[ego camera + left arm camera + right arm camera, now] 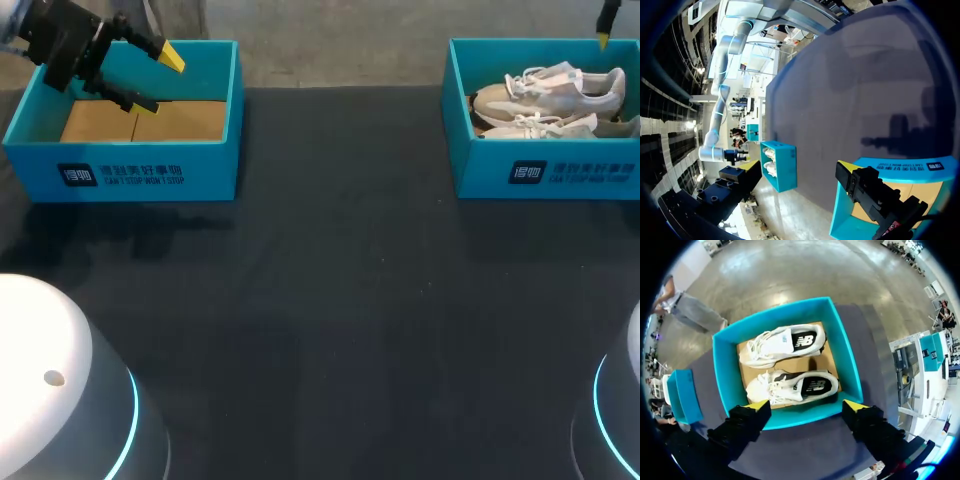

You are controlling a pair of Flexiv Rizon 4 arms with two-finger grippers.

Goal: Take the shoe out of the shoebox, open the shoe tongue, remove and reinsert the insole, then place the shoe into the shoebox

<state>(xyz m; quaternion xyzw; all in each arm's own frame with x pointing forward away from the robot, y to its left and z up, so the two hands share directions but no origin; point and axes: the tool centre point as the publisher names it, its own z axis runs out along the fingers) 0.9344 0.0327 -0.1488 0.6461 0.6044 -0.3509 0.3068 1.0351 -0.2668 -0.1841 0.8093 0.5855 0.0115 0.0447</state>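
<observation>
Black table | shoebox wall hides part of shoes | right tool spread

Matt cardboard shoebox, pale cloth shoe, dark matt table

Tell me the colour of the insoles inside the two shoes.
The insoles are black with white print, best seen in the right wrist view.

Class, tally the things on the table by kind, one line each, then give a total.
Teal cardboard shoeboxes: 2
White lace-up sneakers: 2
Total: 4
</observation>
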